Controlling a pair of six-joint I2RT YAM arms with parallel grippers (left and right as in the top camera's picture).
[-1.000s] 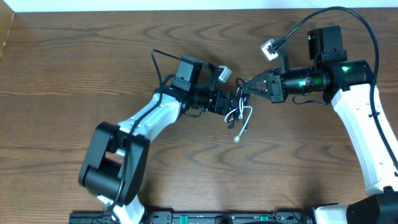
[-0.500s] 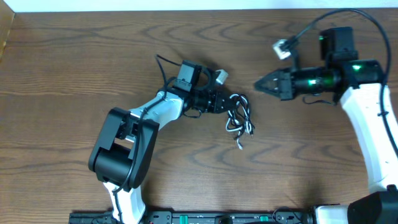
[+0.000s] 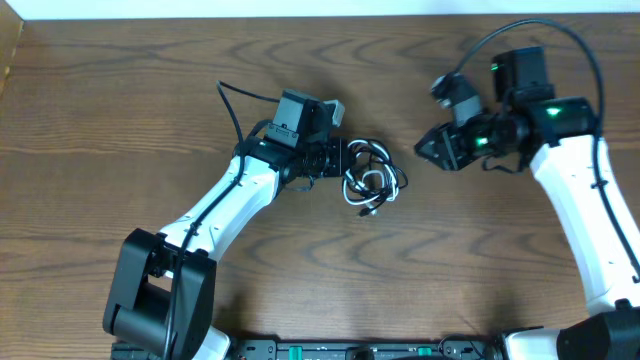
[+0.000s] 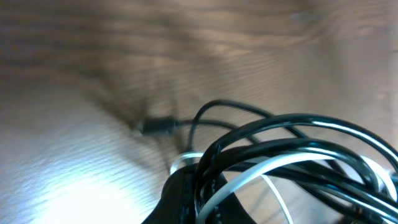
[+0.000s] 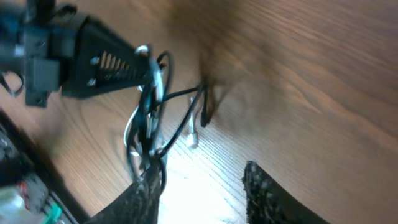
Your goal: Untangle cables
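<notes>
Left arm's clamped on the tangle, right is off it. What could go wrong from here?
1. The left gripper is shut on the cables where black and white loops overlap. Pulling from there may tighten the knot instead of freeing a cord.
2. The right gripper is open and apart from the bundle, and both wrist views are blurred. Its next grab may miss, or catch both cords.
3. The loose plug ends could snag in the loops.

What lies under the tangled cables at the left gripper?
Only bare wooden table shows around and beneath the cables, which the left gripper is shut on. A black plug end shows against the wood. The strands cover the spot directly below, so contact there cannot be seen.
</notes>
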